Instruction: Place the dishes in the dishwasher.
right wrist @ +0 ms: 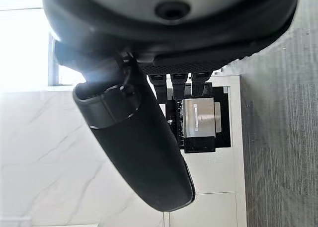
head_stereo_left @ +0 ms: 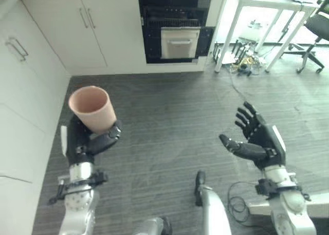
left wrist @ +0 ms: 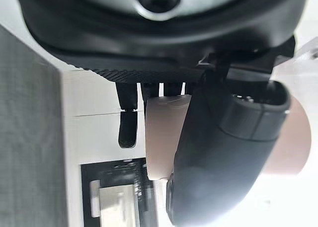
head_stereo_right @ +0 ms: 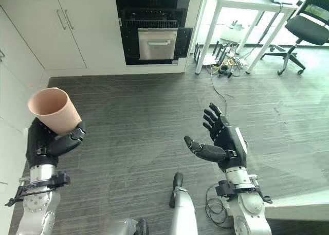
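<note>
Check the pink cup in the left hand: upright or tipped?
Upright, slightly tilted: the pink cup has its open mouth up, gripped by the left hand.

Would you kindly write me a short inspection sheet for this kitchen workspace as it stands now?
Surface: dark grey plank floor.
Job's things: pink cup, upright, mouth up; dishwasher open in the far cabinet run.
Clutter: looped black cable on the open floor.
Hands: left hand curled round the pink cup; right hand open, holding nothing.
Cables: tangle under the white table.
Surroundings: white cabinets; office chair.
</note>
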Tool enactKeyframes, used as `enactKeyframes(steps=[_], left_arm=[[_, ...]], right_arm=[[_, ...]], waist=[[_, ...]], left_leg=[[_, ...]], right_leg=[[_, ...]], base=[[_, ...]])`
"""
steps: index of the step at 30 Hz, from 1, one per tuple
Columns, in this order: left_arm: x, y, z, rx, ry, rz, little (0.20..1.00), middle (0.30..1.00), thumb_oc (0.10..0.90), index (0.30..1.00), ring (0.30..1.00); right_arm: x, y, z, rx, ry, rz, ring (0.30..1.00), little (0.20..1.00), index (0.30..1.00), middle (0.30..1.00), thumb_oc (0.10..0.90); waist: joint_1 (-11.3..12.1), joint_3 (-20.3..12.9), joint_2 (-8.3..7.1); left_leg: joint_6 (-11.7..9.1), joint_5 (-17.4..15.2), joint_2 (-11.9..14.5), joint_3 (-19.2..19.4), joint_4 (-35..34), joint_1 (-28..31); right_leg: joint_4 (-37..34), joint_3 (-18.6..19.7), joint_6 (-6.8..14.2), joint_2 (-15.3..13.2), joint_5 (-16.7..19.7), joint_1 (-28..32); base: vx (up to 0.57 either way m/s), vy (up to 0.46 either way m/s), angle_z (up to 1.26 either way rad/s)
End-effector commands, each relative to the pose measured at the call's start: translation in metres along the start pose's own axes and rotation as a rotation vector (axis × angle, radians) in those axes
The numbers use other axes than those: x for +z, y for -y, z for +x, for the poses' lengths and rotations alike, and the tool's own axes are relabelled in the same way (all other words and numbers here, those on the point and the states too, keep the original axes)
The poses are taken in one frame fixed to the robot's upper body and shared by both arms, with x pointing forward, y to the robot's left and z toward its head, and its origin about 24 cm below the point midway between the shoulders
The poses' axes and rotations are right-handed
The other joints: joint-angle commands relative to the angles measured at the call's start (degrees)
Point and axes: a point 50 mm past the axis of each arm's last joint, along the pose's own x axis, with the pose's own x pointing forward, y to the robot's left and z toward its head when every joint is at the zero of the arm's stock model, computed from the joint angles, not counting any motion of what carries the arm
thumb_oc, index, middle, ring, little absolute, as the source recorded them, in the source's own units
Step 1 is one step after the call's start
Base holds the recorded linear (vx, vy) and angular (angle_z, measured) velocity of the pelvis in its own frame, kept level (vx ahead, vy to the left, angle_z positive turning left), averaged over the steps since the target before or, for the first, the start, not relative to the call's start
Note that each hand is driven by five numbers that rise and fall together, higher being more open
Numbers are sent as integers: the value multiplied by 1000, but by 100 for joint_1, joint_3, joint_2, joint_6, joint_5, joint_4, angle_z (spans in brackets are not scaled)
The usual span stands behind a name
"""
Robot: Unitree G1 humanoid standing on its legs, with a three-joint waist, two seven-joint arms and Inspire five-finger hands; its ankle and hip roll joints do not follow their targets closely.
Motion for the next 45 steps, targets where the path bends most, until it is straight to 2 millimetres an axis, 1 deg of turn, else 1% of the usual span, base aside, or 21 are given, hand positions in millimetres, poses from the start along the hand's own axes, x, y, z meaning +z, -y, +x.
enactKeyframes(steps=[1, 3, 5, 7, 8, 9, 11, 14, 17, 22, 25, 26, 27, 30, 31, 34, 35, 36, 40, 43, 45], left_arm=[[79, 8, 21, -19, 448, -50, 300, 300, 400, 300, 300], [78, 9, 20, -18, 440, -52, 300, 300, 400, 300, 300], [74, 10, 19, -18, 427, -47, 300, 300, 400, 300, 300], [70, 12, 18, -31, 411, -41, 300, 300, 400, 300, 300], [67, 9, 16, -18, 400, -38, 300, 300, 400, 300, 300], [63, 1, 11, 21, 379, -54, 300, 300, 400, 300, 300], [63, 3, 9, 21, 376, -56, 300, 300, 400, 300, 300], [64, 6, 7, 33, 398, -50, 300, 300, 400, 300, 300], [66, 3, 13, 61, 423, -62, 300, 300, 400, 300, 300], [79, 13, 30, 12, 475, -46, 300, 300, 400, 300, 300], [78, 16, 33, -18, 469, -38, 300, 300, 400, 300, 300], [77, 18, 33, -27, 465, -33, 300, 300, 400, 300, 300], [76, 18, 33, -27, 465, -21, 300, 300, 400, 300, 300], [77, 18, 38, -24, 460, -16, 300, 300, 400, 300, 300], [80, 20, 40, -29, 474, 6, 300, 300, 400, 300, 300], [83, 21, 40, -31, 485, 21, 300, 300, 400, 300, 300], [79, 21, 38, -24, 459, 40, 300, 300, 400, 300, 300], [77, 20, 37, -17, 448, 54, 300, 300, 400, 300, 300], [76, 13, 33, 2, 434, 102, 300, 300, 400, 300, 300], [76, 14, 33, 13, 425, 101, 300, 300, 400, 300, 300], [71, 12, 31, 14, 388, 100, 300, 300, 400, 300, 300]], right_arm=[[57, 2, 23, 14, 328, -40, 900, 900, 900, 900, 800], [58, 5, 24, 6, 319, -60, 900, 900, 900, 900, 800], [56, 8, 24, 3, 310, -67, 900, 900, 900, 900, 800], [56, 10, 25, -7, 308, -81, 900, 900, 900, 900, 800], [56, 10, 26, -1, 310, -81, 900, 900, 900, 900, 800], [56, 6, 25, 33, 302, -94, 900, 900, 900, 900, 800], [57, 3, 23, 46, 294, -113, 900, 900, 900, 900, 800], [60, 4, 23, 61, 314, -117, 900, 900, 900, 900, 800], [70, 9, 25, 88, 353, -126, 900, 900, 900, 900, 800], [78, 10, 28, 74, 389, -92, 900, 900, 900, 900, 800], [76, 4, 31, 64, 383, -49, 900, 900, 900, 900, 800], [73, 0, 31, 70, 378, -34, 900, 900, 900, 900, 800], [69, -5, 31, 94, 368, -16, 900, 900, 900, 900, 800], [66, -6, 32, 111, 364, 27, 900, 900, 900, 900, 800], [67, -7, 34, 119, 375, 34, 900, 900, 900, 900, 800], [71, -8, 36, 137, 398, 34, 900, 900, 900, 900, 800], [69, -14, 36, 149, 404, 45, 900, 900, 900, 900, 800], [68, -15, 35, 156, 399, 50, 900, 900, 900, 900, 800], [66, -16, 29, 191, 376, 68, 900, 900, 900, 900, 800], [68, -17, 33, 198, 363, 76, 900, 900, 900, 900, 800], [68, -18, 33, 206, 336, 84, 900, 900, 900, 900, 800]], waist=[[-74, -948, -82], [-18, -1035, -115], [65, -946, -195], [128, -867, -185], [160, -837, -123], [252, -756, 149], [371, -763, 288], [458, -770, 315], [425, -836, 304], [590, -1096, 118], [593, -1136, 51], [511, -1124, 124], [413, -1054, 219], [417, -930, 189], [413, -812, 120], [306, -657, -65], [189, -627, -139], [157, -629, -141], [97, -705, -166], [132, -839, -187], [73, -1012, -144]], left_leg=[[-636, 707, 951, -171, -115, -18], [-836, 1629, 979, -23, -23, 216], [-915, 2014, 928, 66, 740, -239], [-804, 1812, 807, 130, 873, -717], [-736, 1743, 704, 170, 307, -757], [-755, 1557, 910, 62, -115, -1468], [-897, 1802, 1137, -355, -115, -2141], [-1040, 2113, 1298, -579, -115, -2491], [-1021, 1979, 1475, -271, -115, -2522], [-650, 1743, 1099, -226, -115, -2421], [-482, 1662, 908, -234, -115, -2246], [-411, 1560, 857, -319, -115, -2057], [-373, 1444, 885, -311, -115, -1807], [-434, 1354, 956, -209, -115, -1572], [-499, 1297, 978, -145, -115, -1431], [-566, 1085, 943, -75, -115, -1253], [-544, 776, 911, -213, -115, -1049], [-522, 674, 908, -264, -115, -953], [-509, 418, 954, -537, -115, -591], [-682, 362, 1165, -633, -115, -322], [-848, 402, 1330, -843, -115, -12]], right_leg=[[-626, 47, 731, -180, 12, 854], [-626, -33, 540, -147, -184, 1066], [-626, 19, 350, -120, -350, 1367], [-626, 81, 320, -34, -472, 1563], [-626, 205, 364, 93, -571, 1676], [-626, 526, 466, 501, -804, 1896], [-626, 744, 438, 722, -983, 2054], [-626, 862, 363, 836, -1181, 2260], [-626, 807, 470, 630, -1344, 2502], [-626, 786, 778, 119, -1389, 3091], [-626, 452, 998, -62, -439, 3375], [-349, 415, 1045, -46, 139, 3240], [84, 304, 974, -75, 263, 2743], [-626, -168, 863, -99, 42, 2673], [-626, -319, 832, -261, -197, 2334], [-626, -74, 997, -624, 21, 1481], [-626, 429, 1138, -854, 416, 803], [-626, 535, 1148, -885, 448, 655], [-626, 817, 1190, -839, 328, 603], [-626, 653, 1225, -891, 273, 669], [-626, 625, 1138, -710, 213, 696]], base=[[436, -260, 16], [375, -265, 17], [256, -202, 3], [270, -31, -18], [517, 259, -50], [580, 314, -88], [455, 246, -110], [245, 169, -64], [251, 266, -77], [332, 275, -28], [302, 215, 25], [340, 297, 21], [326, 258, 28], [231, -33, 35], [150, -215, 47], [278, -292, -5], [583, -421, 52], [659, -406, 61], [495, -345, 48], [383, -388, 66], [444, -452, 22]])
